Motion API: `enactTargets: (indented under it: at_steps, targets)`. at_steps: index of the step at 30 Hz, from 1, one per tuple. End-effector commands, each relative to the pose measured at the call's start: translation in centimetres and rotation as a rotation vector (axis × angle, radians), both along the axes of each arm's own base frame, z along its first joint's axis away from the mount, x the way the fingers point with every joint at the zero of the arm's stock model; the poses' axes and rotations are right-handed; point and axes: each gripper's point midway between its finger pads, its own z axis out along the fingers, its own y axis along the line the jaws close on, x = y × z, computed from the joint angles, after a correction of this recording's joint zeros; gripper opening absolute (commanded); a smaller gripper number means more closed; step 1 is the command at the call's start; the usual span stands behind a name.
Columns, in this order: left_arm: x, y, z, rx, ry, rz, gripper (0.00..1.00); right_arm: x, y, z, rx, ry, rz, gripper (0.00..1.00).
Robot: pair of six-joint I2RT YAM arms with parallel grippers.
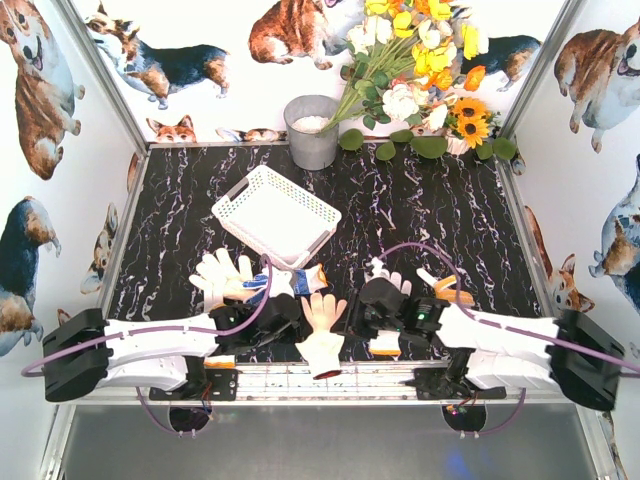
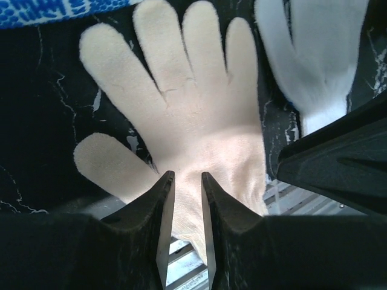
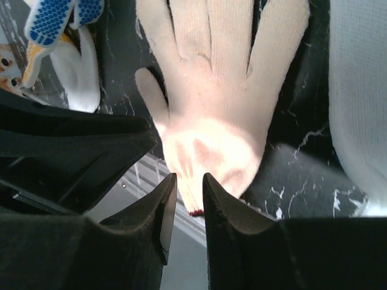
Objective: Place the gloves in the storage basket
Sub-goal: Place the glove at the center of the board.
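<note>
Several gloves lay loose on the bench (image 1: 420,210), and I saw none in the basket (image 1: 277,213). The basket sat skewed in the left half, toward the far edge, just in front of the bucket (image 1: 312,130). The middle glove (image 1: 323,325), cream, lay flat at the near edge with its fingers toward the far edge and its red-trimmed cuff hanging out over the rail (image 1: 280,378). Both claws crowded that one cuff. The left claw (image 2: 187,181) and the right claw (image 3: 188,178) had each narrowed its jaws to a slit, with cuff cloth showing in the gap. I could not tell whether either was pinching the knit or only poised above it. Other gloves: a cream glove (image 1: 220,275) toward the left edge, a blue-dotted glove (image 1: 290,280) by the basket's near corner, a white glove (image 1: 385,275) and an orange-cuffed glove (image 1: 447,291) right of centre. Risks, as I judged them: two claws working the same cuff sat very close, so the bodies could knock together, or pull against each other and stretch the knit. A shallow bite on a cuff already over the edge might slip and let the glove slide off the bench. Limp cloth carried toward the basket could snag on the rim, sweep the blue-dotted glove along, or shove the light basket aside.
</note>
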Motion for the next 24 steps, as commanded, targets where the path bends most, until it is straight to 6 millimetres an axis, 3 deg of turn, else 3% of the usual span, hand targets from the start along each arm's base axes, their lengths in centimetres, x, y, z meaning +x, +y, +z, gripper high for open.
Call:
enactTargets:
  at_steps: [1, 6, 12, 18, 24]
  targets:
    - [0.5, 0.2, -1.0, -0.032, 0.001, 0.084, 0.16, 1.3, 2.7, 0.3, 0.059, -0.047, 0.021, 0.26]
    - [0.4, 0.0, -2.2, -0.038, 0.004, 0.094, 0.13, 1.3, 1.4, -3.6, -0.081, 0.004, 0.003, 0.24]
    - [0.3, -1.0, -3.5, 0.028, 0.001, 0.039, 0.12, 1.3, -0.1, -5.6, -0.142, 0.018, -0.023, 0.24]
    - [1.2, -1.9, -4.5, 0.087, -0.029, 0.030, 0.11, 1.6, -2.8, -6.1, -0.227, 0.020, -0.059, 0.24]
    - [2.6, -4.2, -4.2, 0.098, -0.065, 0.019, 0.11, 2.5, -7.0, -5.6, -0.284, -0.024, -0.169, 0.24]
